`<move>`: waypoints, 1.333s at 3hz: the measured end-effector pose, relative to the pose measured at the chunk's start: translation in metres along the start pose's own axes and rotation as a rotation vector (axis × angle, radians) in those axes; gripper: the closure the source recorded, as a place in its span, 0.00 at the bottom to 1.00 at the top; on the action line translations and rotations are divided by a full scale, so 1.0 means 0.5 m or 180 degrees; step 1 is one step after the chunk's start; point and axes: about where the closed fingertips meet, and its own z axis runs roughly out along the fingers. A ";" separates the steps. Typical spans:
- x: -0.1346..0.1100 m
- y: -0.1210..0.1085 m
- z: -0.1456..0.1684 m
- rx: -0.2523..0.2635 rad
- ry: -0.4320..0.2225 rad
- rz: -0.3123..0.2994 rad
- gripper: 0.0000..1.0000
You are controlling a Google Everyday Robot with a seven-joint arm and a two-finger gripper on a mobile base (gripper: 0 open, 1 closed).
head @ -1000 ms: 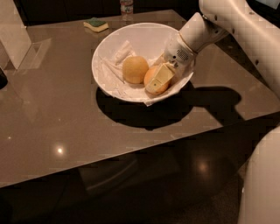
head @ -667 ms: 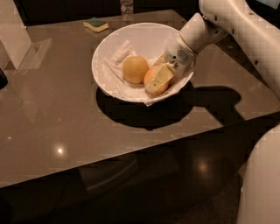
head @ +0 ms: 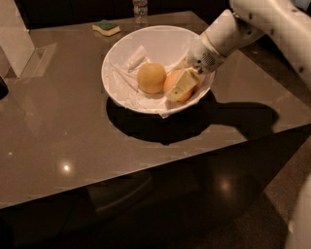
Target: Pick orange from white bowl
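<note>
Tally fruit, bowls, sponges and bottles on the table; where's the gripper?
Fruit: 2 (orange, paler fruit)
Bowls: 1 (white bowl)
Sponge: 1
Bottle: 1
Total: 5
The gripper is inside the white bowl, at the orange.

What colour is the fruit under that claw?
Deep orange, in the camera view; the gripper sits over the orange in the white bowl.

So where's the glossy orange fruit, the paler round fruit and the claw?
Glossy orange fruit (head: 170, 80): camera view, just right of middle.
Paler round fruit (head: 151, 78): camera view, middle.
Claw (head: 181, 86): camera view, tip, over orange fruit.
</note>
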 end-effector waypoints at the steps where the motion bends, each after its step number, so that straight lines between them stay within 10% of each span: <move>1: -0.036 0.027 -0.072 0.0299 -0.0114 -0.0227 1.00; 4: -0.049 0.163 -0.242 0.0753 -0.0601 -0.0461 1.00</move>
